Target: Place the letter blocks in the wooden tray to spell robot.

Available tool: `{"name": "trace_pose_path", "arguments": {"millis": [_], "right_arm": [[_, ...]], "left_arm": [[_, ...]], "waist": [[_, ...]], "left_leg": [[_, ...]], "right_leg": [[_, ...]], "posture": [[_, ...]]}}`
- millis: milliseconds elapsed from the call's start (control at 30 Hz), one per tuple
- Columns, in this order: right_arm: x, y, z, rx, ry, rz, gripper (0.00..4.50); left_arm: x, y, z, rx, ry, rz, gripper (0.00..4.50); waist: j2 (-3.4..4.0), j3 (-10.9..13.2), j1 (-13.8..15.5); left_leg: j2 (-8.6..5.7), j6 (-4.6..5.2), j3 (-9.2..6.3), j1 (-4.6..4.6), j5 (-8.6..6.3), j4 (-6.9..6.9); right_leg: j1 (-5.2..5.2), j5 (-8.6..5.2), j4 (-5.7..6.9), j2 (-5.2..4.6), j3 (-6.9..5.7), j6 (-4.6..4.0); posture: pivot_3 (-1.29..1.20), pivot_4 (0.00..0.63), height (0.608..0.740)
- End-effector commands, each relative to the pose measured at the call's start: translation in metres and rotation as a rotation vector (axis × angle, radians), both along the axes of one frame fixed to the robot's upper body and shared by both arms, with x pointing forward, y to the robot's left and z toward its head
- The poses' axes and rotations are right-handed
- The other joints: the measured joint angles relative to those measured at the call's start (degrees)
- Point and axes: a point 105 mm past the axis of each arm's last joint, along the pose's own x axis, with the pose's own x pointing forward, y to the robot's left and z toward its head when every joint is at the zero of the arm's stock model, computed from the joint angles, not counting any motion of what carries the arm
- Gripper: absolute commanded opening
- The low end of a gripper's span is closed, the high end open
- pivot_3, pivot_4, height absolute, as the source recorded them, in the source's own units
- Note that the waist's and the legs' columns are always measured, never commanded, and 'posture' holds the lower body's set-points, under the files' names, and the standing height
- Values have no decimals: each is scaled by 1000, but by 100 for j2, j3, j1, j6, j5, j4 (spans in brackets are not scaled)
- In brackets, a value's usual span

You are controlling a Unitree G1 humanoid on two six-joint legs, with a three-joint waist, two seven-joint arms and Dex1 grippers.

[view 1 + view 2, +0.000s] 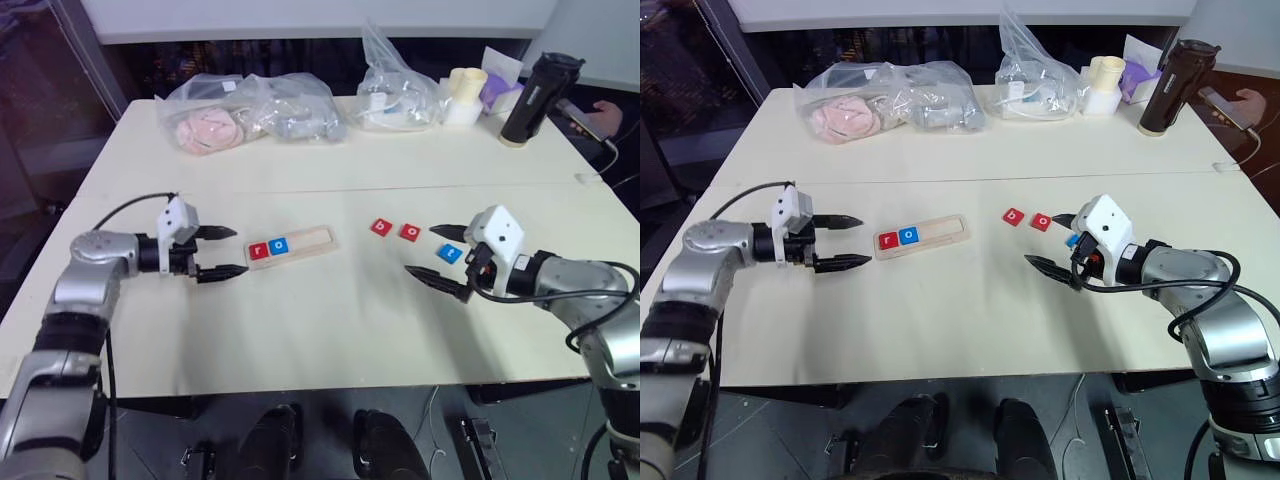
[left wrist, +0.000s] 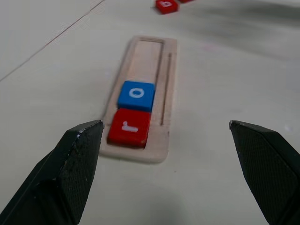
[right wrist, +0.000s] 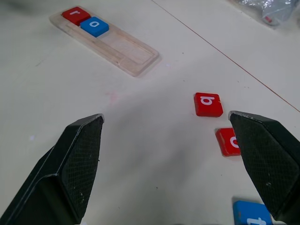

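With both grippers' jaws spread and empty, the red b block (image 3: 208, 104), thin, stiff and light on the desk (image 1: 300, 320), probably wants pinching by opposite side edges.

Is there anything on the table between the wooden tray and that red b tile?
No. Between the wooden tray and the red b tile lies only bare tabletop, as the left eye view shows.

Red/blue letter blocks (image 1: 269, 248), pale-wood tray (image 1: 312, 239)
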Motion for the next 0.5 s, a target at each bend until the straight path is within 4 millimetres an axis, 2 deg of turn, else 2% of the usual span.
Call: {"name": "trace_pose_path", "arguments": {"millis": [33,267,500], "right_arm": [[-6,12,14,1,-60,40,4393],[-19,22,17,-3,-60,72,4393],[-30,22,16,12,-61,27,4393]], "left_arm": [[6,6,2,48,-3,-48,4500],[24,3,-5,104,43,-56,4500],[32,-11,-15,132,46,-55,4500]], "waist": [[0,0,-9],[-2,1,-3],[-4,2,-1]], "left_leg": [[0,1,0,-1,0,0],[0,4,2,-9,2,12],[0,22,0,-47,-9,84]], "right_leg": [[-1,2,1,1,0,3],[-7,20,13,6,-2,36],[-14,36,23,9,-4,62]], "posture": [[0,150,738],[0,150,738],[0,150,738]]}}
